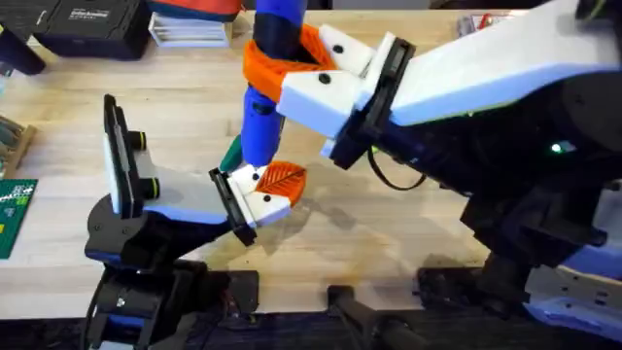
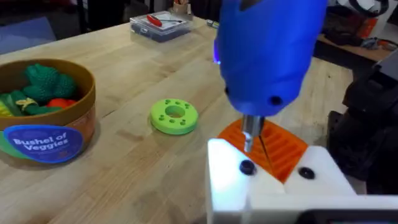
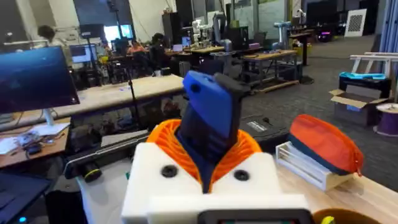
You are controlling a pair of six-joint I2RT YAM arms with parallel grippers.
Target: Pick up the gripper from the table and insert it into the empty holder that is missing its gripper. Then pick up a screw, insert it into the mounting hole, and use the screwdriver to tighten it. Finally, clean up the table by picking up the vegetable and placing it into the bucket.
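Observation:
My right gripper (image 1: 292, 70) reaches across from the lower right and is shut on the blue screwdriver (image 1: 260, 107), which it holds upright; its orange pads clamp the screwdriver (image 3: 208, 118). The screwdriver (image 2: 267, 56) has its thin tip just short of a dark screw (image 2: 247, 167) in the white holder (image 2: 227, 183) of my left gripper (image 1: 264, 192). The orange ridged gripper (image 2: 280, 149) sits in that holder, and the left jaws stand close together. The bucket (image 2: 88, 93) has a blue label, and a dark-green vegetable (image 2: 46, 79) lies inside with other toy pieces.
A flat bright-green disc (image 2: 174, 116) lies on the wooden table between the bucket and my left gripper. A clear box with a red tool (image 2: 158, 26) stands farther off. A black case (image 1: 87, 24) and a green board (image 1: 15, 214) sit along the left side.

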